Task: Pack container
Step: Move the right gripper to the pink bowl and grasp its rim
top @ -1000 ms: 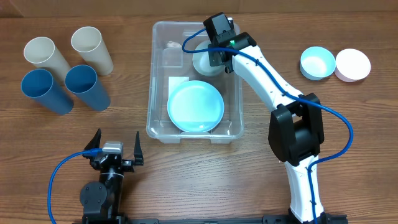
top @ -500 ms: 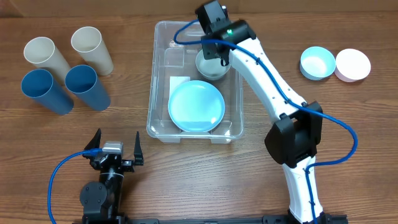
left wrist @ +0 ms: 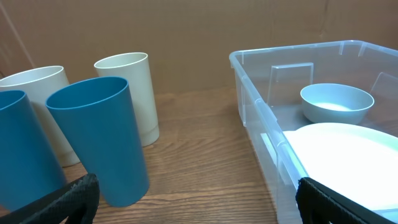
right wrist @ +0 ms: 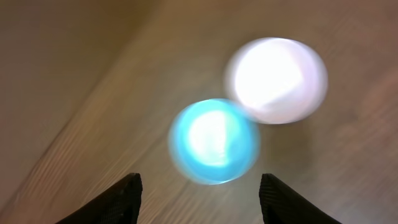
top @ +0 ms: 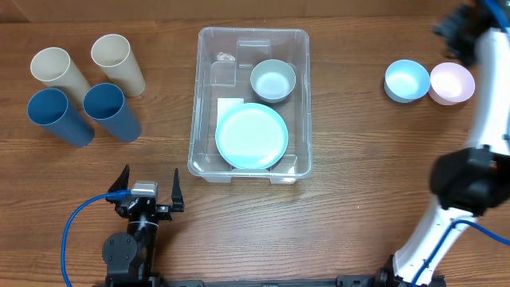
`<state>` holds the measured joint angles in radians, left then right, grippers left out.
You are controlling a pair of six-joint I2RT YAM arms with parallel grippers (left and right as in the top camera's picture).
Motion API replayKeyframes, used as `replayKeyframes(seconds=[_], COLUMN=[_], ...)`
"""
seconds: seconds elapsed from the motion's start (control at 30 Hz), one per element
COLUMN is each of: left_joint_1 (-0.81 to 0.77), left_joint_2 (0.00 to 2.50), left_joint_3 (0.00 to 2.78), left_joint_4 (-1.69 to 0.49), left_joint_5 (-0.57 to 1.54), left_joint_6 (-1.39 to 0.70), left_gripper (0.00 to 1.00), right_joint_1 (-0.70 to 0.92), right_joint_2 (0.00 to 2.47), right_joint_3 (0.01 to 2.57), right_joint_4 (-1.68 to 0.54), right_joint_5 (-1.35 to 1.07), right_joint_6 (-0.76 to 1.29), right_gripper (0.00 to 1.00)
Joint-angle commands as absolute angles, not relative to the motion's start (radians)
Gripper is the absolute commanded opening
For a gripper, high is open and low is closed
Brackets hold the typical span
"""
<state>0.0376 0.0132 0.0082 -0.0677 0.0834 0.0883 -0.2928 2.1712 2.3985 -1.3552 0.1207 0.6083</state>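
Note:
The clear container [top: 204, 96] sits mid-table and holds a light blue plate [top: 251, 136] and a pale grey-blue bowl [top: 272, 80]; in the left wrist view its wall [left wrist: 261, 118] shows with the bowl [left wrist: 336, 103] inside. A blue bowl [top: 406, 80] and a pink bowl [top: 452, 84] rest on the table at the right. My right gripper [right wrist: 200, 198] hovers open above these two, blurred, with the blue bowl [right wrist: 214, 141] and pink bowl [right wrist: 276, 79] below it and nothing between its fingers. My left gripper [top: 147, 189] stands open and empty near the front edge, also seen as the left gripper [left wrist: 199, 199] from its wrist.
Two cream cups [top: 57, 70] [top: 118, 62] and two blue cups [top: 57, 116] [top: 111, 111] stand at the far left. From the left wrist, a blue cup [left wrist: 99, 137] and a cream cup [left wrist: 127, 93] stand close ahead. The right arm [top: 466, 183] rises along the right edge.
My right gripper let go of the grey-blue bowl inside the container, opened wider, and swung away to the right over the blue and pink bowls. The left arm has not moved.

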Motion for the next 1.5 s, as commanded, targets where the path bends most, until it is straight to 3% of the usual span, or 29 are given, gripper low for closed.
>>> replayKeyframes(seconds=[0.0, 0.2, 0.73, 0.77, 0.83, 0.93, 1.17, 1.47], left_joint_1=[0.046, 0.046, 0.046, 0.046, 0.046, 0.046, 0.046, 0.046], left_joint_2=[0.006, 0.006, 0.006, 0.006, 0.006, 0.006, 0.006, 0.006], left_joint_3=[0.005, 0.005, 0.005, 0.005, 0.005, 0.005, 0.005, 0.005], left_joint_4=[-0.068, -0.068, -0.068, -0.068, -0.068, -0.068, -0.068, -0.068], left_joint_5=[0.097, 0.097, 0.097, 0.097, 0.097, 0.097, 0.097, 0.097], left_joint_6=[0.09, 0.09, 0.09, 0.09, 0.09, 0.09, 0.09, 0.09], left_gripper=[1.0, 1.0, 1.0, 1.0, 1.0, 1.0, 1.0, 1.0], right_joint_1=[-0.43, -0.526, -0.528, -0.528, -0.528, -0.528, -0.529, -0.453], right_joint_2=[2.203, 2.299, 2.465, 2.471, 2.471, 2.471, 2.456, 2.326], right_joint_3=[2.287, 2.157, 2.148, 2.148, 2.148, 2.148, 2.297, 2.715], right_joint_4=[-1.345, -1.277, -1.155, -1.152, -1.15, -1.16, -1.291, -1.533], right_joint_5=[-0.014, -0.013, -0.002, -0.002, -0.002, -0.001, -0.006, -0.131], right_joint_6=[0.653, 0.614, 0.577, 0.576, 0.576, 0.575, 0.572, 0.499], right_gripper=[0.63, 0.64, 0.62, 0.52, 0.24, 0.06, 0.04, 0.04])
